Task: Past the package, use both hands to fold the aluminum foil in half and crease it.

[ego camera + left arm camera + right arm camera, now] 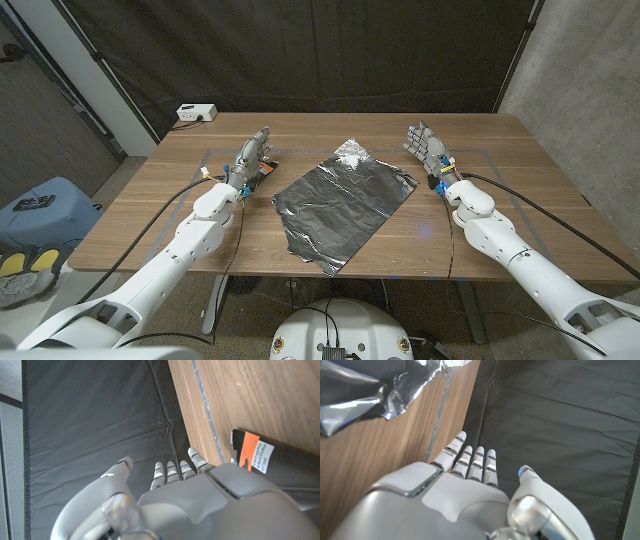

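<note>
2 hands are raised over the wooden table [500, 200], 1 on each side of the foil sheet [345, 208].

Foil: lies at the centre of the head view, turned like a diamond, wrinkled, dark and shiny. Its far corner, upper centre of the frame, is crumpled into a bright lump. Its near corner reaches close to the table's front edge. In the right wrist view a crinkled edge of the foil [380, 385] shows at the upper left of that frame, on the wood.

Left hand [252, 160]: left of centre in the head view, clear of the foil's left corner. Fingers extended and close together, holding nothing. The left wrist view shows the fingertips [170, 471] straight, thumb apart from them, with the black curtain [95, 420] behind.

Package [263, 170]: a dark box with an orange-and-white label, just beside the left hand, between that hand and the foil. It shows at the right edge of the left wrist view [280, 465], lying on the table. Cannot tell whether the hand touches it.

Right hand [428, 148]: upper right of centre in the head view, apart from the foil's right corner. Fingers [470, 462] extended, slightly spread, holding nothing.

A small white box [197, 113] sits at the table's far left corner.
</note>
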`<control>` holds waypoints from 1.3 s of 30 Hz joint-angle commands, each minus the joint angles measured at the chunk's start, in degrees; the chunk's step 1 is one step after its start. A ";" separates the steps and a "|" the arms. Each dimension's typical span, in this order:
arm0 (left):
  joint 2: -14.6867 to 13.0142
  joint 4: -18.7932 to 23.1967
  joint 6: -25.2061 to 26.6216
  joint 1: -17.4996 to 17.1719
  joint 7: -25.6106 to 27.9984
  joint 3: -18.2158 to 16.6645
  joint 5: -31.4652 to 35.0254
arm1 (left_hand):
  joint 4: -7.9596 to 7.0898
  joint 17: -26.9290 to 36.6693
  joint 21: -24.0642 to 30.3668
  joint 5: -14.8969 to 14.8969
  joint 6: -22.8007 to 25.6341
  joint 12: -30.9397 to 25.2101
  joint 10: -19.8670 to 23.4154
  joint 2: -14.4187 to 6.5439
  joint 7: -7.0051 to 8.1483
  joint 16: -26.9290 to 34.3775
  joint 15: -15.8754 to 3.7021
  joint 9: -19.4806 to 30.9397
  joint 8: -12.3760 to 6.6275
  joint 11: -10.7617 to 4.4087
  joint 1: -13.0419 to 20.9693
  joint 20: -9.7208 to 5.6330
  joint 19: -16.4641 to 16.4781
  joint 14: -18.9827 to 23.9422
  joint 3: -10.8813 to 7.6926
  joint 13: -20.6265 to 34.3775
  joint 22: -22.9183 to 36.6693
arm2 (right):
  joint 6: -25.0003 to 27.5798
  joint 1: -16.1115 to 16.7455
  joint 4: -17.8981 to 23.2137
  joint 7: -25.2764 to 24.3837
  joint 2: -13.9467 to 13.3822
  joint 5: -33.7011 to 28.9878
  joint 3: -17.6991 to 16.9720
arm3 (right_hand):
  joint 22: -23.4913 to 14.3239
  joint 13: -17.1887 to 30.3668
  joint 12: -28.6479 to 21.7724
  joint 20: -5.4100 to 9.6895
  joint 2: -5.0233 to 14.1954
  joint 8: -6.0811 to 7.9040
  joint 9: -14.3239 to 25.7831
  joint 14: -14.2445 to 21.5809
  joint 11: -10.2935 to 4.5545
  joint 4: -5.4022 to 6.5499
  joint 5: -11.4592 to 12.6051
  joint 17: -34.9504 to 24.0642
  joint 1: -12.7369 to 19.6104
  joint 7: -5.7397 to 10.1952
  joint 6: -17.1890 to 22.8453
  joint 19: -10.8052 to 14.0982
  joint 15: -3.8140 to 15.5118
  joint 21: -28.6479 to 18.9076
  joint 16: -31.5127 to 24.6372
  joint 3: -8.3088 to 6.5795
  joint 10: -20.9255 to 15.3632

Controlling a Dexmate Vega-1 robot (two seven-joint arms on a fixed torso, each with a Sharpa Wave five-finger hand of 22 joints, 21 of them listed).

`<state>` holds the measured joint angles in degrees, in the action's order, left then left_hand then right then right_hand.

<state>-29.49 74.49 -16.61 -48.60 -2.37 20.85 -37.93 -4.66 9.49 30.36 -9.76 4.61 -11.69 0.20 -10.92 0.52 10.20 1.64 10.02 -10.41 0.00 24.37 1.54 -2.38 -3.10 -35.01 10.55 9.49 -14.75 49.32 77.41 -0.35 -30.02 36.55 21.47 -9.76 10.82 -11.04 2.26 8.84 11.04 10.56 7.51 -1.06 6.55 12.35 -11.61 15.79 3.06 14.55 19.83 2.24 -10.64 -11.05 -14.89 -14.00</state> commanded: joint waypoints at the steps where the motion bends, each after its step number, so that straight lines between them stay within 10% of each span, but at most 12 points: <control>1: -0.26 0.11 -0.75 -0.51 -0.07 -0.53 -0.27 | 0.22 0.16 0.11 -0.33 0.37 -0.26 0.26 0.10 -0.11 0.34 0.07 0.10 -0.25 0.04 0.72 0.00 -0.40 -0.62 -0.33 0.09 0.24 | 1.50 -0.51 0.91 -0.95 0.03 -0.94 0.79 | -0.16 0.26 -0.25 1.31 -0.04 0.32 0.17 0.69 -0.03 -0.23 0.38 -0.28 0.54 -0.07 0.68 0.23 1.79 -0.26 -0.28 -0.49 -0.58; 14: -2.00 4.45 0.81 -0.67 2.11 0.66 3.04 | 1.76 0.04 -0.43 -0.54 1.58 -0.45 1.16 0.41 -0.21 0.36 -0.03 0.08 -0.49 -0.09 1.65 0.24 0.13 -0.02 -0.77 0.06 0.23 | 1.56 -2.40 -0.76 0.81 -0.20 -1.27 1.18 | -0.16 0.26 -0.28 1.29 0.01 0.35 0.16 0.73 0.09 -0.57 0.40 -0.14 0.87 -0.09 0.90 0.15 1.67 -0.30 -0.29 -0.90 -0.70; 22: -5.94 12.26 4.93 -1.59 5.97 2.04 8.74 | 10.50 0.06 -1.52 -2.61 6.91 -1.00 5.36 1.60 0.12 0.87 -1.32 0.07 -0.99 -1.30 7.29 0.21 4.42 5.55 -2.42 -0.01 0.36 | 1.63 -2.92 -1.26 1.33 -0.06 -1.47 1.55 | -0.16 0.27 -0.28 1.31 0.03 0.33 0.15 0.74 0.27 -0.91 0.40 -0.02 1.23 -0.11 0.97 0.12 1.64 -0.32 -0.26 -1.23 -0.72; 39: -10.96 18.34 7.51 -3.42 5.58 1.74 11.94 | 15.03 0.20 -2.21 -6.31 13.76 -1.93 10.87 2.34 1.66 1.14 -1.98 0.12 -1.50 -2.97 12.09 0.20 7.54 10.60 -2.83 0.28 0.61 | 2.27 -3.43 -0.20 0.58 -0.98 -3.34 2.12 | -0.16 0.27 -0.21 1.32 -0.11 0.23 0.14 0.33 0.16 -1.47 0.32 0.12 1.74 -0.14 0.86 -0.12 1.58 -0.31 -0.10 -1.72 -0.56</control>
<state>-36.89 88.48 -11.04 -51.01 3.06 22.52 -28.80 9.95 9.48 28.57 -15.30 16.94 -13.21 10.26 -8.69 1.87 11.09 -0.43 10.00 -11.53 -2.88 35.27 1.68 4.47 6.59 -37.59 10.55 9.83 -13.14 46.24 76.30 0.80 -30.19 34.47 23.22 -9.74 10.80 -11.03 2.26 8.62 11.03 10.54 7.51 -0.75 5.14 12.35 -11.45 16.91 2.76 14.85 19.82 2.24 -10.64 -11.04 -16.30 -14.29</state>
